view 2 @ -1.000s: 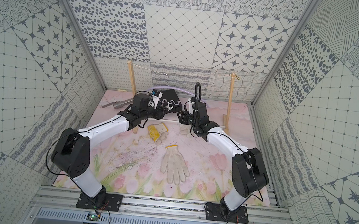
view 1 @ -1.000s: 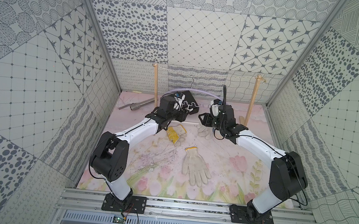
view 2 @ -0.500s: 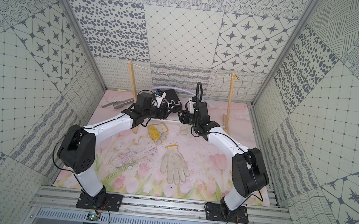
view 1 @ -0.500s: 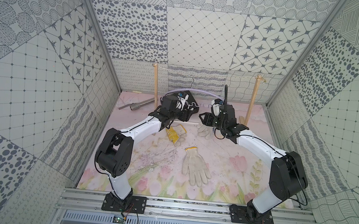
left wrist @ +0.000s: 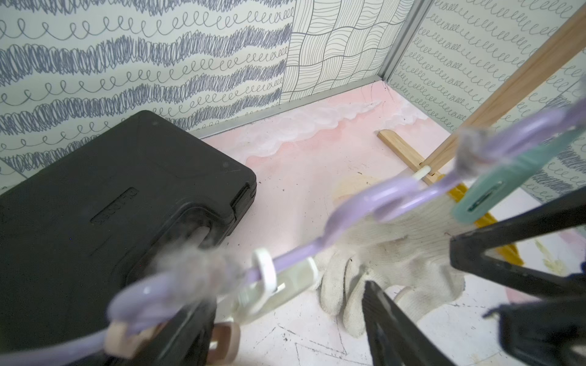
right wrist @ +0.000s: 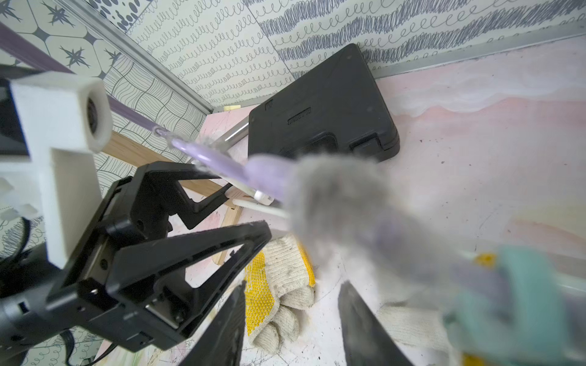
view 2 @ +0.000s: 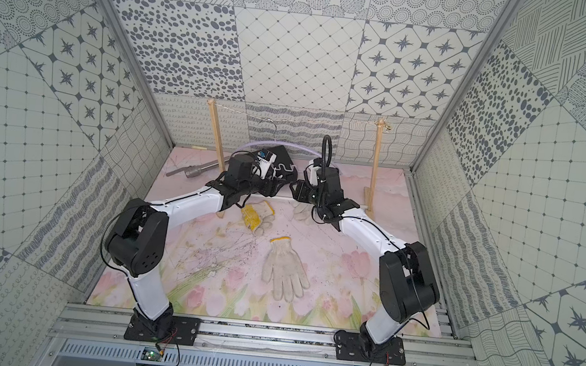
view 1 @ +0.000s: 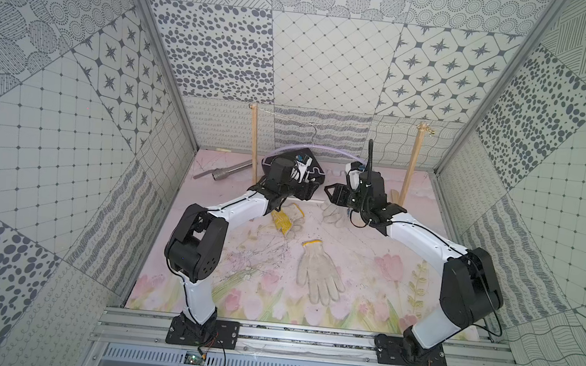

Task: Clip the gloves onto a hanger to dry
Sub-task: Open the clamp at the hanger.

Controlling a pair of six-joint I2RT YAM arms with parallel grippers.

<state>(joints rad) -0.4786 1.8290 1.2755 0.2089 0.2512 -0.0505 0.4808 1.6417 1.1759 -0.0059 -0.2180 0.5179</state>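
Note:
The lilac hanger [view 1: 335, 151] hangs by its hook from a string at the back. Its wavy bar [left wrist: 358, 209] carries a pale clip [left wrist: 285, 282] and a teal clip [left wrist: 488, 193]. My left gripper [view 1: 310, 196] is open, its fingers either side of the pale clip without touching it. My right gripper [view 1: 331, 192] faces it, open, with the teal clip [right wrist: 513, 301] just outside its jaws. On the mat lie three gloves: a yellow-dotted one [right wrist: 269, 285] bunched under the grippers, a plain one [left wrist: 396, 253] below the bar, and a plain one [view 1: 317, 274] flat in the middle.
A black case [view 1: 308, 161] leans on the back wall behind the hanger. A grey metal tube [view 1: 226, 172] lies at the back left. Two wooden posts [view 1: 254, 143] [view 1: 413, 159] hold the string. Patterned walls close in on three sides.
My left gripper has opened wider and edged right along the hanger's bar. The right arm has stayed still.

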